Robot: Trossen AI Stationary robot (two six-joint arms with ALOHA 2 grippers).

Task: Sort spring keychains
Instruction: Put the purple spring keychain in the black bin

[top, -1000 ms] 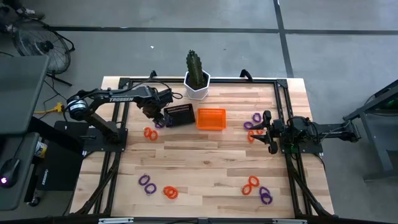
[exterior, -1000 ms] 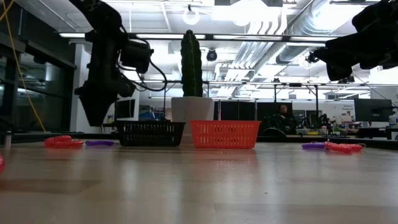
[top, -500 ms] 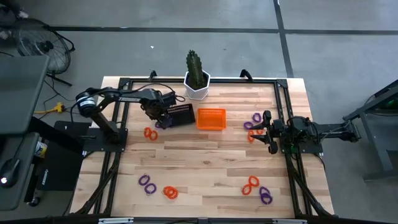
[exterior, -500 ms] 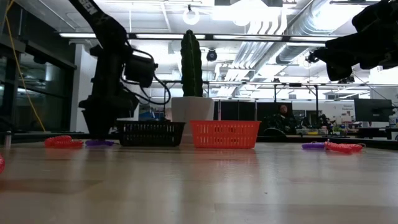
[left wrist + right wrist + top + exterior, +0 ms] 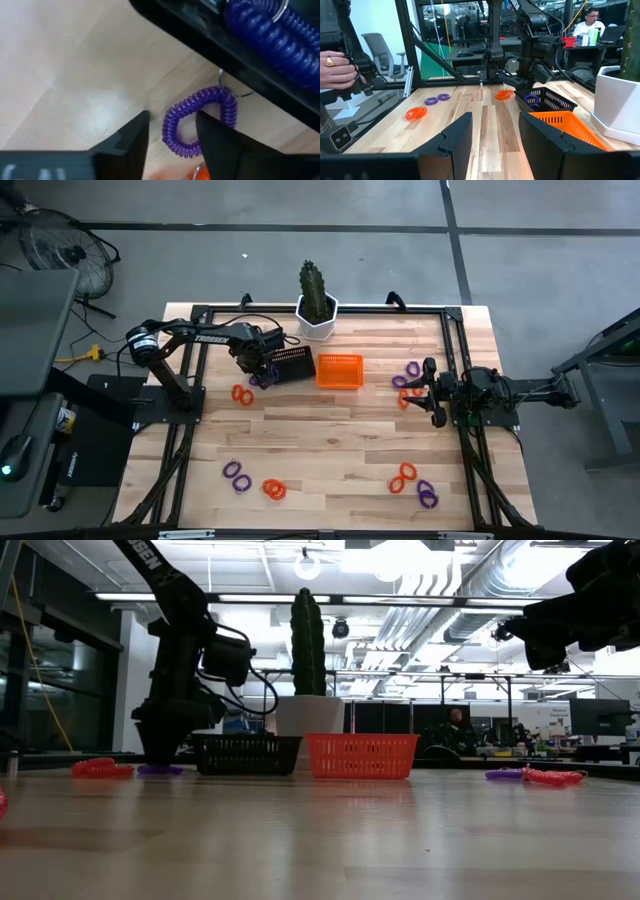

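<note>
Left gripper (image 5: 170, 137) sits low on the counter (image 5: 330, 440), fingers apart over a purple coiled keychain (image 5: 200, 122) lying flat, touching the black basket (image 5: 290, 364) at its 9 o'clock edge. Right gripper (image 5: 428, 392) hangs open at 3 o'clock; middle's open wood.

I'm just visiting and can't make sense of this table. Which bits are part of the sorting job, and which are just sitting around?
Part of the job:
- purple spring keychain under the left gripper, beside the black mesh basket
- other purple and orange spring keychains scattered on the table
- orange mesh basket
- right gripper, waiting open

Just lying about:
- potted cactus
- floor fan
</note>
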